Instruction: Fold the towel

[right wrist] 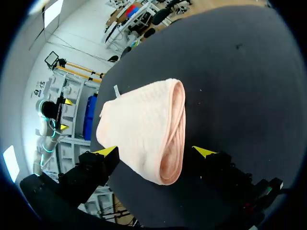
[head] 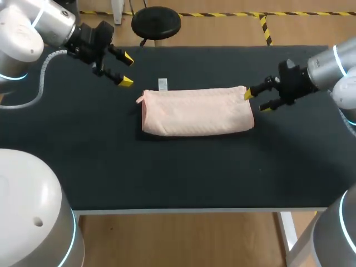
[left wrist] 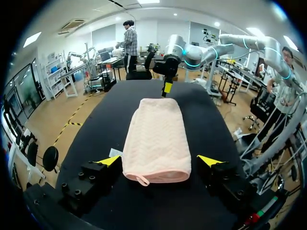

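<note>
Head view. A pink towel lies folded into a long, flat band on the dark surface, its length running from my left to my right. A small white label sticks out from its far long edge near the left end, and a short hanging loop sticks out at the left end itself.

My left tool is near the towel's far-left corner and clearly apart from it. Its two yellow-tipped fingers are spread wide with nothing between them.

My right tool is at the towel's right end, its fingers also released. One yellow tip sits at the far-right corner of the cloth; I cannot tell whether it touches.

Left wrist view. The towel stretches straight ahead of the tool. Its looped end appears between the spread fingers, and neither finger presses on it. The right tool shows at the towel's far end.

Right wrist view. The rolled fold at the towel's right end faces the tool, its layers visible edge-on. This end appears between the open fingers, and the cloth is not pinched.
</note>
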`<state>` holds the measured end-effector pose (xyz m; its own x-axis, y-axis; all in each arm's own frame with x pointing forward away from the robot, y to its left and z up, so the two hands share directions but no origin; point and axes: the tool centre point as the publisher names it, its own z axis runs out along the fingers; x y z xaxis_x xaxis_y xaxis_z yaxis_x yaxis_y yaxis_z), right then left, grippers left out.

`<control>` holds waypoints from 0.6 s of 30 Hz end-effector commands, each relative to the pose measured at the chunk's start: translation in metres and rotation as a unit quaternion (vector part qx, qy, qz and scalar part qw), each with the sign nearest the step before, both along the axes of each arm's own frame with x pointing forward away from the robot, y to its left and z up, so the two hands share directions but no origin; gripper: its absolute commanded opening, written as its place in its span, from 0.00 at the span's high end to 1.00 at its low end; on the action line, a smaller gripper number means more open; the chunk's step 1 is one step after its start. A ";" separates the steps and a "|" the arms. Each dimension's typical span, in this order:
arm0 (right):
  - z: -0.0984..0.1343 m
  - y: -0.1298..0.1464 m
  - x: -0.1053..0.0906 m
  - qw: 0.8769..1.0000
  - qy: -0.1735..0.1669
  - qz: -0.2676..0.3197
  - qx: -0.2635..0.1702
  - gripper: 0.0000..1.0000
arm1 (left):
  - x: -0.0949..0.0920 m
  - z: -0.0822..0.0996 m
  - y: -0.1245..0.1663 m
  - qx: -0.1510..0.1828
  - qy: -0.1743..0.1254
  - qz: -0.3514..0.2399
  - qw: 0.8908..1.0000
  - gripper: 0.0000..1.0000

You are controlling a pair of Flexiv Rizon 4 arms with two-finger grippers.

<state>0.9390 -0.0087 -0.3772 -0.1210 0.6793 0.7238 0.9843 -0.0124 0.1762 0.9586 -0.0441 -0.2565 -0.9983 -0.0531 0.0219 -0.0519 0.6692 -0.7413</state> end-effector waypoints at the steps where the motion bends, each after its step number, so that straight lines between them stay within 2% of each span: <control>1: -0.012 -0.002 0.019 0.986 0.125 0.080 0.078 0.00 | 0.000 -0.001 0.000 -0.001 -0.001 0.000 1.000 0.00; 10: -0.023 0.007 0.024 0.985 0.122 0.093 0.075 0.00 | 0.000 -0.001 0.000 -0.001 -0.001 0.000 1.000 0.00; 18: -0.028 0.016 0.024 0.985 0.124 0.078 0.089 0.00 | 0.000 -0.001 0.000 -0.001 -0.001 0.000 1.000 0.00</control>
<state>0.9591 0.0054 -0.4003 -0.0199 0.5360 0.8440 0.9927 0.1112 -0.0472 0.9586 -0.0441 -0.2565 -0.9983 -0.0533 0.0220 -0.0521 0.6694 -0.7411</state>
